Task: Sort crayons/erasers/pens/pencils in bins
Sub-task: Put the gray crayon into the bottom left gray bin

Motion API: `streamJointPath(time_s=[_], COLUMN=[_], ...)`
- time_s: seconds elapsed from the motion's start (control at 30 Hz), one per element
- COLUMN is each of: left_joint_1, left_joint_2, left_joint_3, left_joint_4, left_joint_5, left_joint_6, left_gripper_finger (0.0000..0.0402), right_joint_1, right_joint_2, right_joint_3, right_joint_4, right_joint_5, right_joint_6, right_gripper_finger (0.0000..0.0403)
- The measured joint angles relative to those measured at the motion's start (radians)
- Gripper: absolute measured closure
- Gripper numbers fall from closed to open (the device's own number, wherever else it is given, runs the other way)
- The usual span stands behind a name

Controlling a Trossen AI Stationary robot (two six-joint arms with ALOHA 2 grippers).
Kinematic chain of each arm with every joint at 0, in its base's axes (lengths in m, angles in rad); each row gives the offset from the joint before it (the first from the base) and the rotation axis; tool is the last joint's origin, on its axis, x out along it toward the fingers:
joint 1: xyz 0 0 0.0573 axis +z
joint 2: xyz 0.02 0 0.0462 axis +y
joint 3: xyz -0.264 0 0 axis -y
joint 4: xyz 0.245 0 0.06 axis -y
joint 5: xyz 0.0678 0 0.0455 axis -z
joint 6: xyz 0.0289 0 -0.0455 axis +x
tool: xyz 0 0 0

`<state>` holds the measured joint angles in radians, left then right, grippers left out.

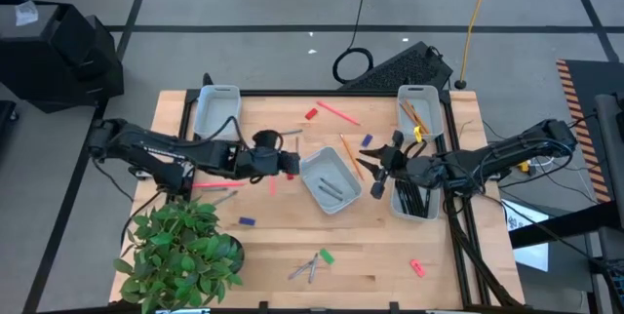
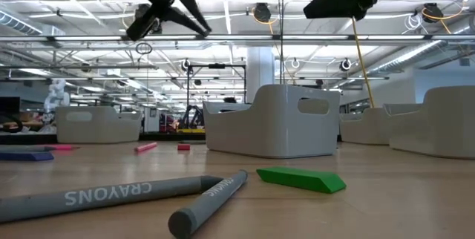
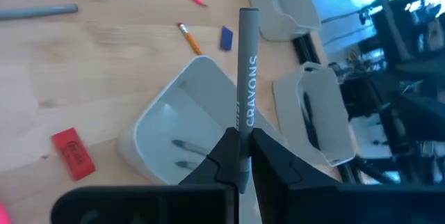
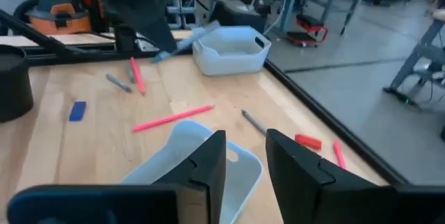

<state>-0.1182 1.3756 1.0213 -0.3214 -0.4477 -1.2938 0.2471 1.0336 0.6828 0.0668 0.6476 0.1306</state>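
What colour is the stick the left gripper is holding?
Grey, with pale "CRAYONS" lettering. The crayon in the left gripper shows best in the left wrist view.

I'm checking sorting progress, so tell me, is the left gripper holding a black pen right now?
No. The left gripper is shut on a grey crayon with CRAYONS printed along it, above the middle bin.

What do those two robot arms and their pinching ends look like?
Both arms are dark, jointed and slender, with black cables trailing along them. The left end effector and the right end effector each end in two flat, black, angular fingers.
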Motion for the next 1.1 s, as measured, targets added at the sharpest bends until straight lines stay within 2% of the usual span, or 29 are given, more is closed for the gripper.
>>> streamJointPath(time_s=[0.27,0.43,0.57,0.73,0.83,0.97,1.03,1.1], left_joint_1=[-0.008,-0.026,-0.035,-0.031,-0.017,0.015,0.023,0.02], left_joint_2=[0.044,0.13,0.248,0.392,0.475,0.558,0.592,0.623], left_joint_3=[0.005,0.096,0.216,0.358,0.442,0.542,0.575,0.588], left_joint_4=[0.212,0.207,0.147,-0.024,-0.115,-0.253,-0.355,-0.38], left_joint_5=[-0.001,0.006,0.053,0.148,0.212,0.266,0.274,0.267], left_joint_6=[0.097,0.176,0.231,0.282,0.286,0.146,0.036,-0.026], left_gripper_finger=[0.0381,0.0381,0.0382,0.0381,0.0381,0.0381,0.0381,0.0381], right_joint_1=[-0.037,-0.06,-0.071,-0.055,-0.038,-0.025,-0.022,-0.02], right_joint_2=[-0.027,-0.046,-0.067,-0.125,-0.141,-0.112,-0.093,-0.08], right_joint_3=[0.101,0.128,0.128,0.135,0.191,0.302,0.341,0.355], right_joint_4=[-0.261,-0.401,-0.454,-0.497,-0.641,-0.836,-0.874,-0.892], right_joint_5=[-0.08,-0.107,-0.128,-0.129,-0.129,-0.16,-0.179,-0.183], right_joint_6=[0.096,0.101,0.103,0.127,0.191,0.281,0.308,0.325], right_gripper_finger=[0.0283,0.028,0.028,0.028,0.028,0.028,0.028,0.028])
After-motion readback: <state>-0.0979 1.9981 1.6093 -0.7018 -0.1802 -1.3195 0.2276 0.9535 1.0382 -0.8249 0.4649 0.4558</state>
